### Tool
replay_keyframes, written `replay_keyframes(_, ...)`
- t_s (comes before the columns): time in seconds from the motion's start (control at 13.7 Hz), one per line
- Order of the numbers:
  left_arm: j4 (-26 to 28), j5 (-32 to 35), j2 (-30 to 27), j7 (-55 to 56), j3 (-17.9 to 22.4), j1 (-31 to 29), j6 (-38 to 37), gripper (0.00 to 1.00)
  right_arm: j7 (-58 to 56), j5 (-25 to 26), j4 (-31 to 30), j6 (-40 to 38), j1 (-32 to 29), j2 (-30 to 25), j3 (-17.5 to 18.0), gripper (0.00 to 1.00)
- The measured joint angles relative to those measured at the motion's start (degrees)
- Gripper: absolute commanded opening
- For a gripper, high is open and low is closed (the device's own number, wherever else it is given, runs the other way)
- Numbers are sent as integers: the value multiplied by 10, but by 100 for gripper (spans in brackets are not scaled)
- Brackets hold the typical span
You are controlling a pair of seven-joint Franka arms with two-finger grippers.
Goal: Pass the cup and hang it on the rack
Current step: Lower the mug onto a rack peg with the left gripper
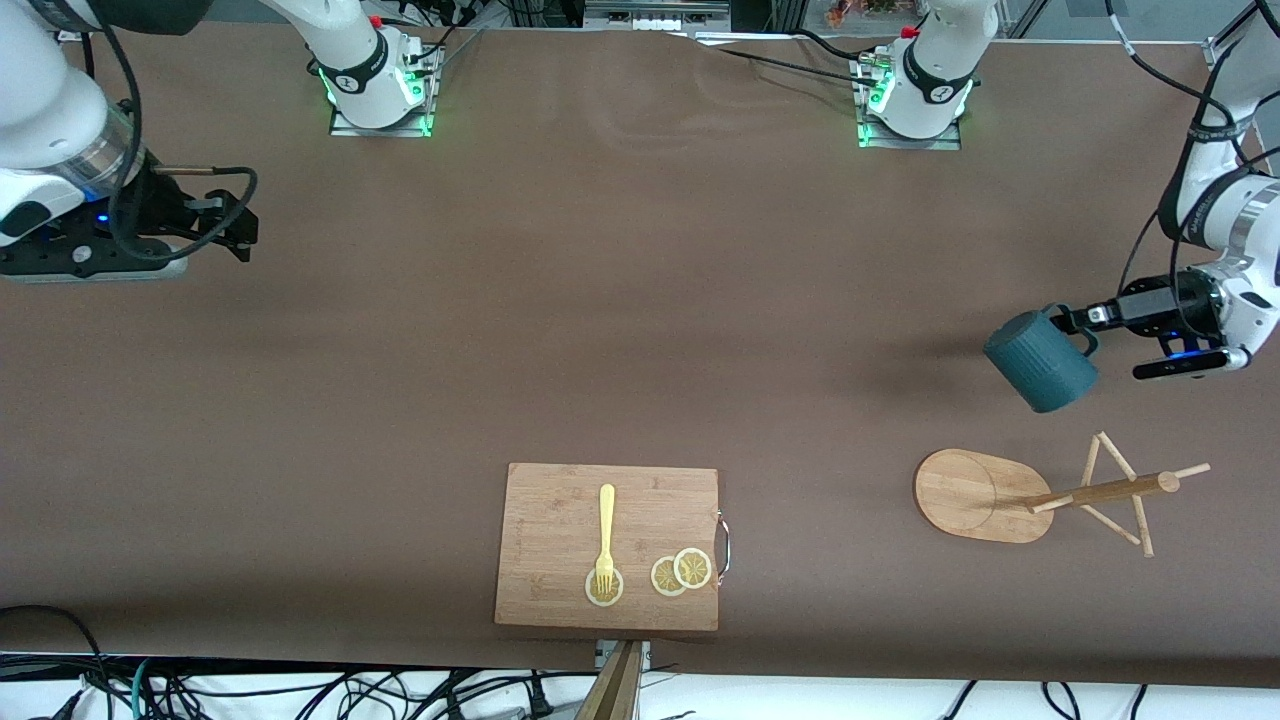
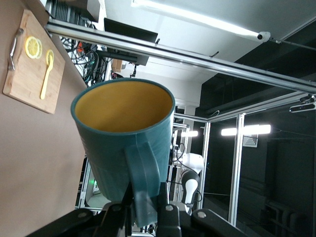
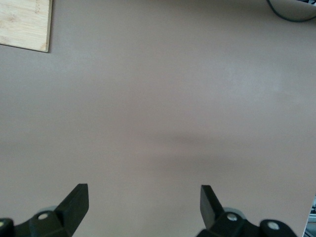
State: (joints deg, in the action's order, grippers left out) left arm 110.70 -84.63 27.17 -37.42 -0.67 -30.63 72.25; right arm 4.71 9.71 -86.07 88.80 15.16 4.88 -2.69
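Observation:
The dark teal ribbed cup (image 1: 1040,361) hangs tilted in the air, held by its loop handle in my left gripper (image 1: 1078,322), over bare table at the left arm's end. In the left wrist view the cup (image 2: 126,143) shows its yellowish-tan inside, and my left gripper (image 2: 144,207) is shut on the handle. The light wooden rack (image 1: 1050,492) stands with its oval base, post and thin pegs nearer the front camera than the cup. My right gripper (image 1: 238,228) is open and empty above bare table at the right arm's end; its open jaws show in the right wrist view (image 3: 144,203).
A bamboo cutting board (image 1: 560,590) lies near the table's front edge, with a yellow fork (image 1: 606,535) and lemon slices (image 1: 681,571) on it. Cables run along the front edge and by the arm bases.

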Motion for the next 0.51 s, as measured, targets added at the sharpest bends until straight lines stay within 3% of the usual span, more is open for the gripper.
replay_keyframes(0.51,-89,-33,101,4,0,-9,-5,0,0,0,0,2,-4,0,-7,100)
